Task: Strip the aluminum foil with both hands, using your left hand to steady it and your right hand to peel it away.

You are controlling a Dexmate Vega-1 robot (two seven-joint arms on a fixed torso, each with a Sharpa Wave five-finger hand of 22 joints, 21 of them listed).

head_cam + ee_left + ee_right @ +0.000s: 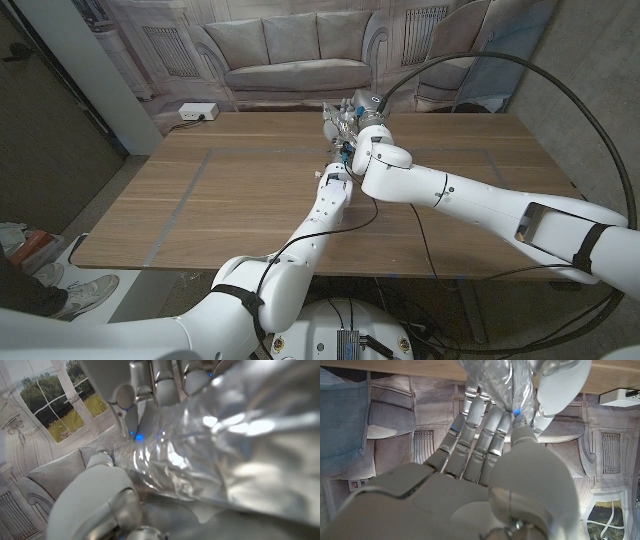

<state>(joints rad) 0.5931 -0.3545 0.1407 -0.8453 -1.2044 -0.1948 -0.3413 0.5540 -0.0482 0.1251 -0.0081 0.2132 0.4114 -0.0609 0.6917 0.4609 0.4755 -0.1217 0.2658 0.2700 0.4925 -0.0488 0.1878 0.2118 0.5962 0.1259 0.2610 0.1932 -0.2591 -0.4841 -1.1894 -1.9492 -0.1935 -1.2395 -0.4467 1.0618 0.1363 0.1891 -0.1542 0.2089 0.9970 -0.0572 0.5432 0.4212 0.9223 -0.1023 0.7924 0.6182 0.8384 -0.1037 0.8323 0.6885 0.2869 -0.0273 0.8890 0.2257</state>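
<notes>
The crumpled aluminum foil [338, 122] is up off the wooden table [200, 210] near its far middle edge. My left hand [340, 160] reaches up to it from below and holds it. In the left wrist view the foil [225, 445] sits right against that hand [100, 495]. My right hand [363, 120] comes in from the right at the foil. In the right wrist view its fingers [480, 420] stretch to the foil [495, 375] with the thumb [560, 385] on the other side, pinching it. Right-hand fingers [165, 385] press the foil.
A white power strip [195, 112] lies at the table's far left corner. A black cable [600, 110] loops high over the right side. A printed sofa backdrop [290, 50] stands behind the table. A person's shoe [88, 292] is on the floor at the left.
</notes>
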